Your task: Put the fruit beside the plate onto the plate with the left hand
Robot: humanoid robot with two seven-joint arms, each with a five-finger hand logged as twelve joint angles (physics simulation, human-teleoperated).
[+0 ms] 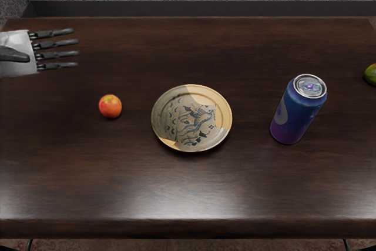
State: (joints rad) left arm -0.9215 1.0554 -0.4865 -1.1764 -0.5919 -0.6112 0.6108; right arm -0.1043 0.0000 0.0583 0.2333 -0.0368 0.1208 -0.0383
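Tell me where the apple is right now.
In the head view the apple sits on the table left of the plate, not touching it, with the open left hand farther up and to the left.

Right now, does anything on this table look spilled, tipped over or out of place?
Nothing stands out. The can stands upright, the plate lies flat, the apple sits left of it. A greenish fruit is cut off at the picture's right edge.

Bare dark wooden table point(70, 163) lies between the grey left hand point(35, 52) and the small red apple point(110, 106). 1 tall blue can point(298, 110) stands right of the round tan plate point(191, 117).
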